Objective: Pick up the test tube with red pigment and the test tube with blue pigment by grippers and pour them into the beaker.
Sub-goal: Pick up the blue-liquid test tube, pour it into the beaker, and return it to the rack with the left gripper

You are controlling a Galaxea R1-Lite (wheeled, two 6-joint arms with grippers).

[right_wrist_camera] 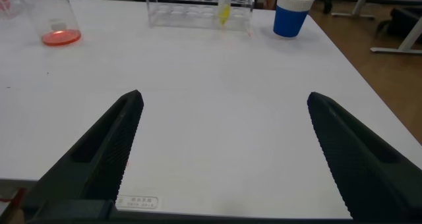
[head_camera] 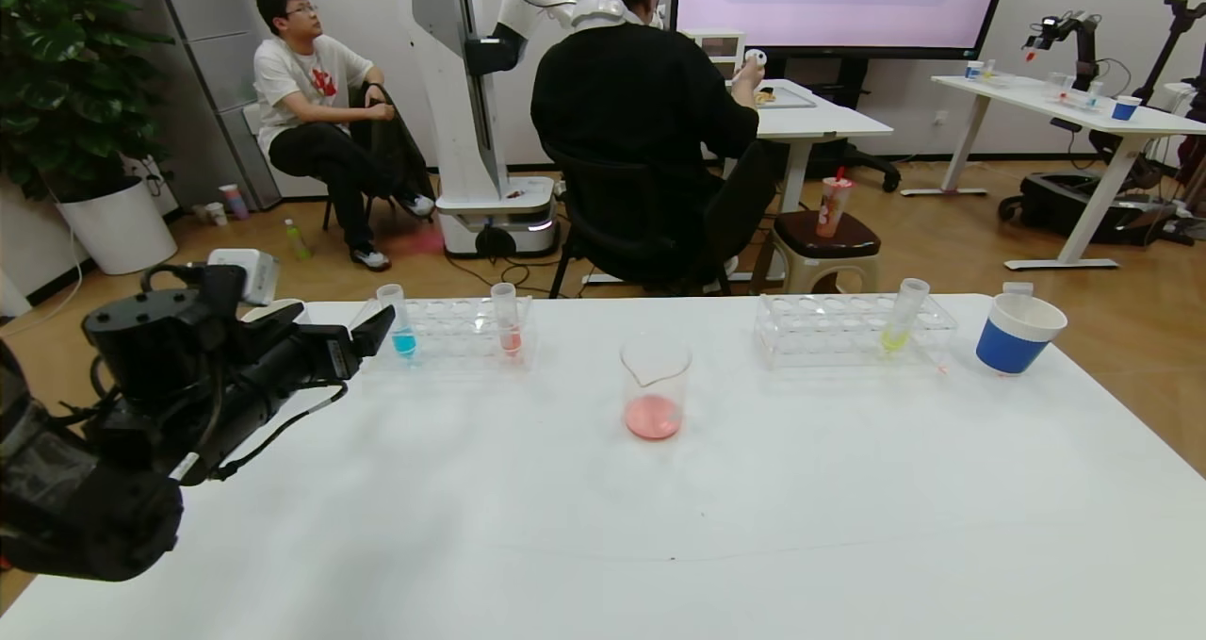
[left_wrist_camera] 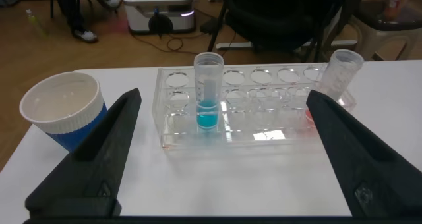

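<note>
My right gripper [right_wrist_camera: 221,151] hangs low over the bare near part of the white table [head_camera: 603,527], jaws spread wide and holding nothing; my left gripper [left_wrist_camera: 221,155] hovers at the left side, also wide open and empty, its fingers framing the clear rack [left_wrist_camera: 244,109] just ahead; in that rack the test tube with blue pigment [left_wrist_camera: 208,92] stands upright, and the test tube with red pigment [head_camera: 507,321] stands further along the rack; the beaker [head_camera: 654,387] sits mid-table with pinkish-red liquid at its bottom; beyond it to the right a second rack [head_camera: 853,329] holds a yellow-green tube [head_camera: 902,315], beside a blue paper cup [head_camera: 1018,334].
</note>
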